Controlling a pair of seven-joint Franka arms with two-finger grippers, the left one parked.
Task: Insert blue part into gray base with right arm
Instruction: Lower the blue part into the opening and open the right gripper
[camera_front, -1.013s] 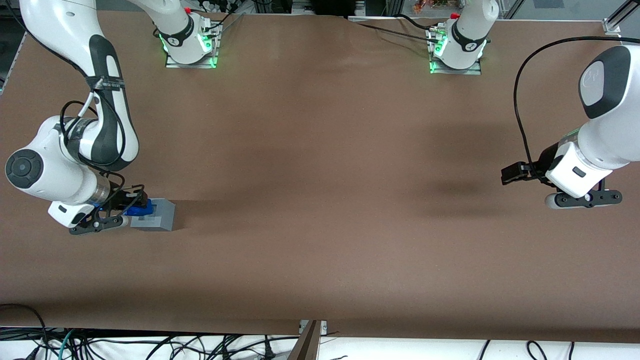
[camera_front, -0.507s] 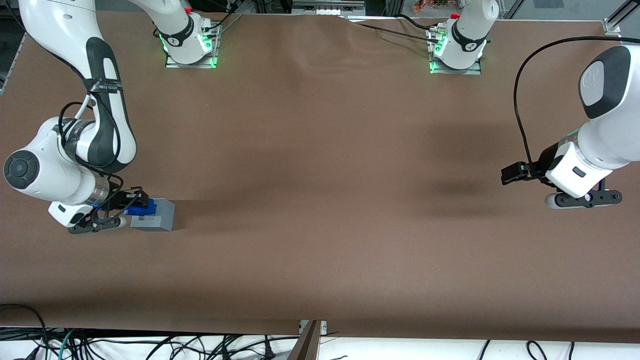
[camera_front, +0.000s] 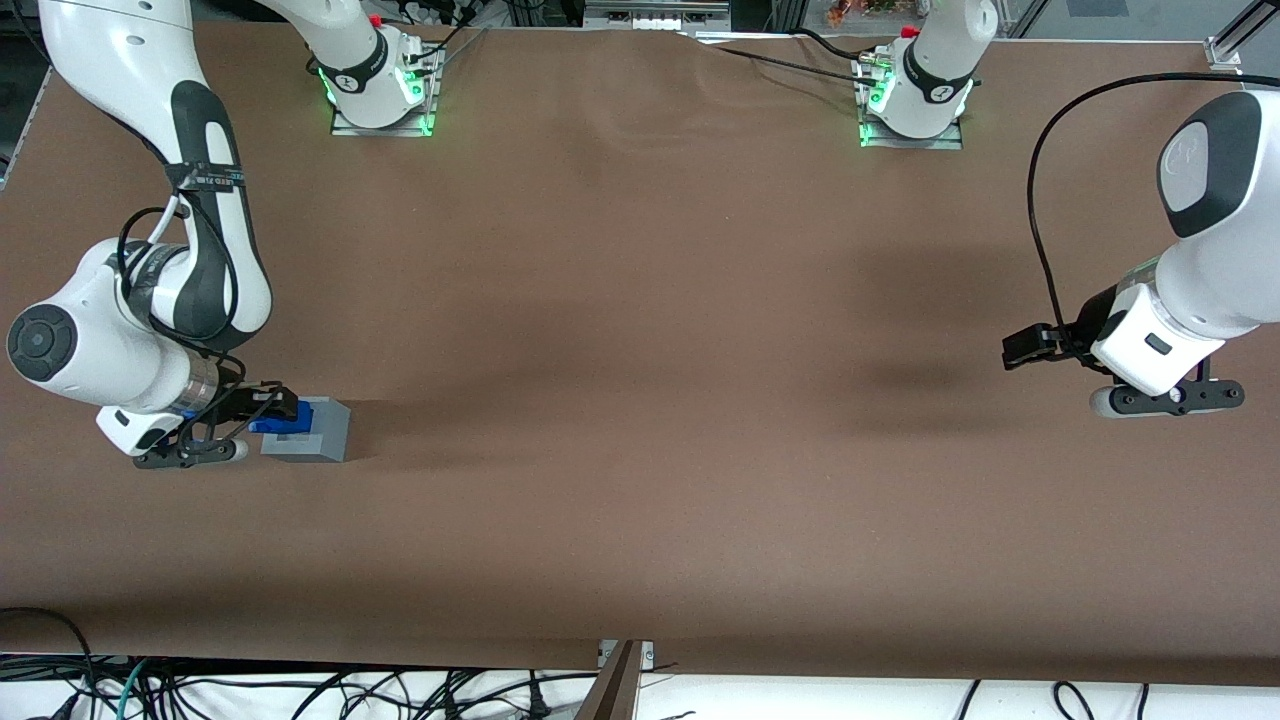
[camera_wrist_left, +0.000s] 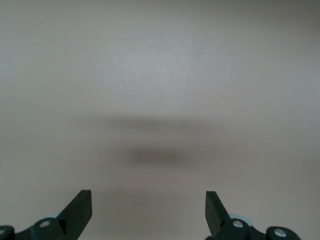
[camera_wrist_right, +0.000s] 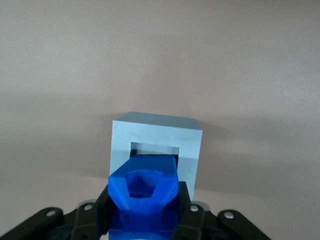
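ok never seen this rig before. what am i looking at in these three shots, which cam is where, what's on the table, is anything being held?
These are two white robot arms bolted to a brown table. The wide shot comes from a camera facing the robots and looking down on the table. The other two come from cameras on the arms' wrists, looking out past the fingers.

Only the right arm works. Its gripper sits low at its own end of the table and is shut on the blue part, a small faceted plastic block. The right wrist view shows black fingers pressed against both sides of it.

Right beside it stands the gray base, a light-gray cube with a square recess in its top. The blue part is at the recess's edge, not yet seated.

The left wrist view shows only bare table.
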